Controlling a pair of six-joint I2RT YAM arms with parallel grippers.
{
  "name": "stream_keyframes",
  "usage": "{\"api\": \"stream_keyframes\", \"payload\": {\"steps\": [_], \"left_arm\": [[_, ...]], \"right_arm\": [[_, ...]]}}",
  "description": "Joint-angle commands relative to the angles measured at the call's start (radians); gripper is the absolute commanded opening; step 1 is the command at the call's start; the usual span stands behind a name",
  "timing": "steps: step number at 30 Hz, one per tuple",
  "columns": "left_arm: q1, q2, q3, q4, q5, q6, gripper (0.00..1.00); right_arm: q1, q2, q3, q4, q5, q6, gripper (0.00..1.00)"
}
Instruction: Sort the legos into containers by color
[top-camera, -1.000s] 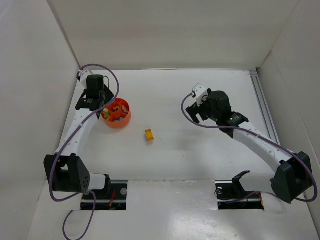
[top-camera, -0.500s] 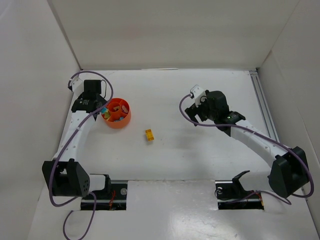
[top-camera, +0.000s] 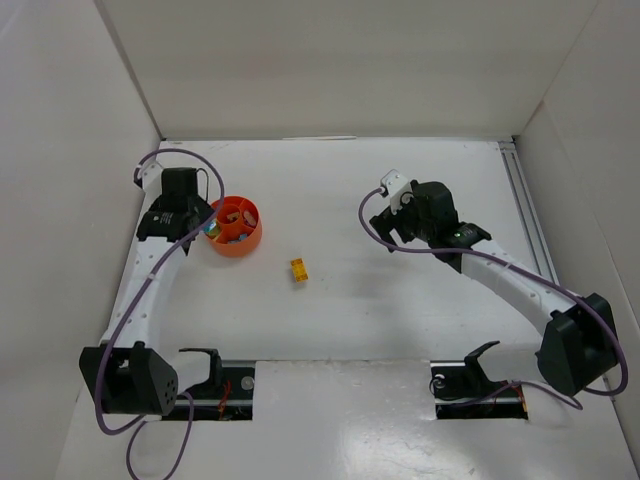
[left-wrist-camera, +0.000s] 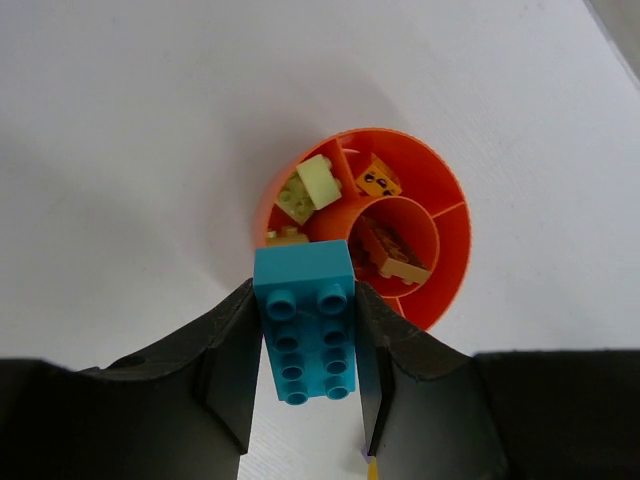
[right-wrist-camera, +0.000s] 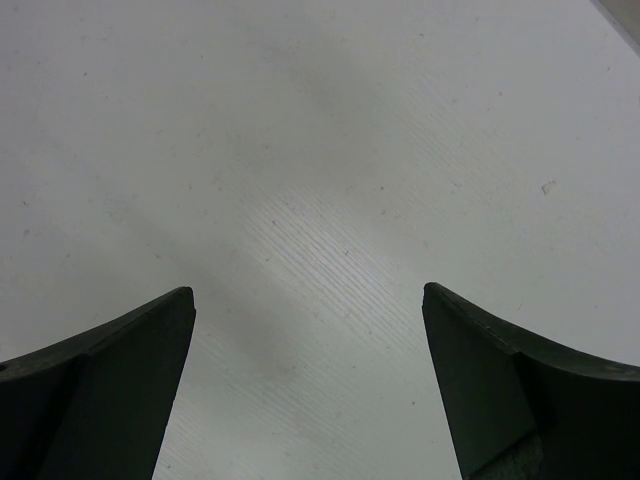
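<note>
My left gripper (left-wrist-camera: 305, 300) is shut on a teal lego brick (left-wrist-camera: 307, 325), held just above and short of the rim of the orange-red bowl (left-wrist-camera: 450, 270). The bowl is split into compartments: a lime green brick (left-wrist-camera: 308, 187), an orange brick (left-wrist-camera: 378, 181) and brown bricks (left-wrist-camera: 388, 254) lie in it. In the top view the bowl (top-camera: 242, 243) sits at the left, with my left gripper (top-camera: 205, 226) at its left rim. A yellow-orange brick (top-camera: 298, 269) lies alone mid-table. My right gripper (right-wrist-camera: 308, 300) is open and empty over bare table, at the right in the top view (top-camera: 392, 225).
White walls enclose the table on the left, back and right. A metal rail (top-camera: 525, 215) runs along the right edge. The arm bases and cables sit at the near edge.
My left arm has moved toward the near edge and slightly left, along the bowl's left side, still holding the teal brick. The right arm has barely moved.
</note>
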Motion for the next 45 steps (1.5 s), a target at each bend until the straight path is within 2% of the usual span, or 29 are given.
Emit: {"api": "stream_keyframes", "payload": {"steps": [1,4,8,14,17,30,45], "left_arm": [[-0.011,-0.054,-0.039,0.096,0.13,0.074,0.0],[-0.091,-0.085,-0.051,0.162,0.171,0.131,0.0],[-0.161,-0.096,-0.061,0.162,0.194,0.131,0.0],[-0.327,-0.056,-0.07,0.11,0.104,0.082,0.0],[-0.365,-0.045,-0.059,0.089,0.095,0.062,0.0],[-0.375,-0.073,-0.099,0.049,0.104,0.008,0.0],[-0.375,-0.102,-0.099,-0.008,0.032,-0.035,0.0]], "right_arm": [[-0.006,-0.032,0.0,0.039,-0.024,0.013,1.0],[-0.006,-0.043,-0.009,0.039,-0.025,0.013,1.0],[-0.006,-0.063,-0.031,0.039,-0.025,0.022,1.0],[-0.006,-0.096,-0.06,0.039,-0.015,0.031,1.0],[-0.006,-0.116,-0.078,0.039,-0.015,0.04,1.0],[-0.006,-0.126,-0.087,0.039,-0.015,0.04,1.0],[-0.006,-0.126,-0.087,0.049,-0.015,0.031,1.0]]}}
